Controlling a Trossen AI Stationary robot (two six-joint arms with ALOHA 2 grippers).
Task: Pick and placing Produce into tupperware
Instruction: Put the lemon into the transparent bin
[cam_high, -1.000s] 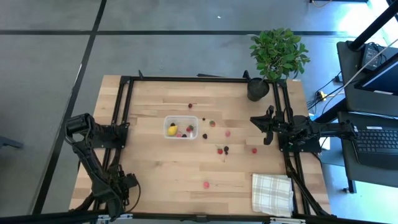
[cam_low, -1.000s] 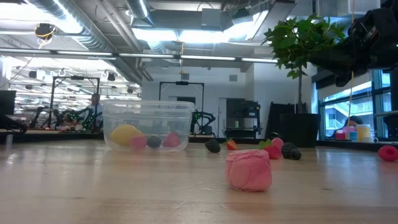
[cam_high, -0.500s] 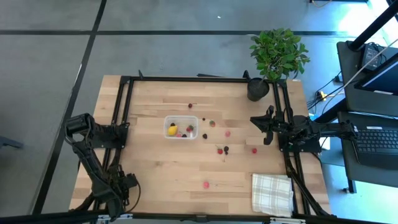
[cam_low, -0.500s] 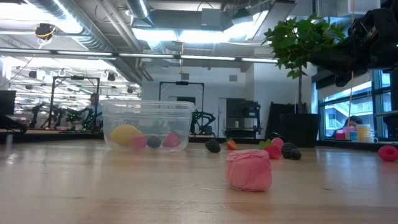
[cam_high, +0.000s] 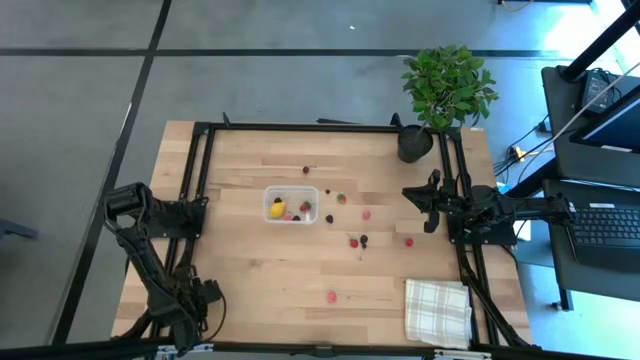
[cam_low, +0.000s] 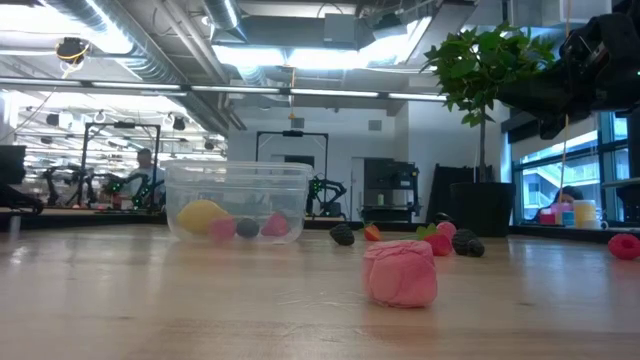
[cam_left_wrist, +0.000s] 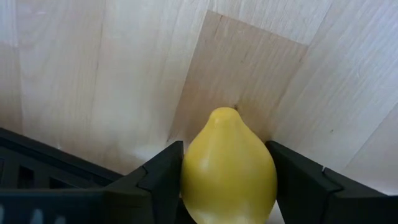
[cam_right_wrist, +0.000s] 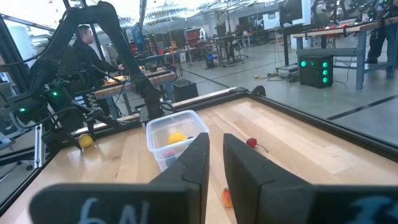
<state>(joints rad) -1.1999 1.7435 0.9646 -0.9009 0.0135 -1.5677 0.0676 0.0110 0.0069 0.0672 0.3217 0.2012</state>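
In the left wrist view the left gripper (cam_left_wrist: 227, 186) has its two dark fingers on both sides of a yellow lemon (cam_left_wrist: 229, 167), touching or almost touching its flanks, so I judge it is pinching this piece of produce just above the wooden table (cam_left_wrist: 93, 74). In the high view this gripper (cam_high: 205, 295) sits at the near left corner of the table, well apart from the tupperware (cam_high: 291, 205). Compared with a second ago nothing has visibly moved in the high and low views; the only change is that the fingers have come closer together around the lemon, which means the grasp is being made and the carry to the tub is not yet begun. The right gripper (cam_high: 432, 205) waits at the right side, its fingers pressed together with only a thin gap. A pink piece (cam_low: 400, 272) lies nearest in the low view, and further off the tupperware (cam_low: 236, 200) holds another yellow piece and some small red ones. Dark and red berries (cam_low: 455, 241) lie beyond, beside the potted plant (cam_low: 484, 110).
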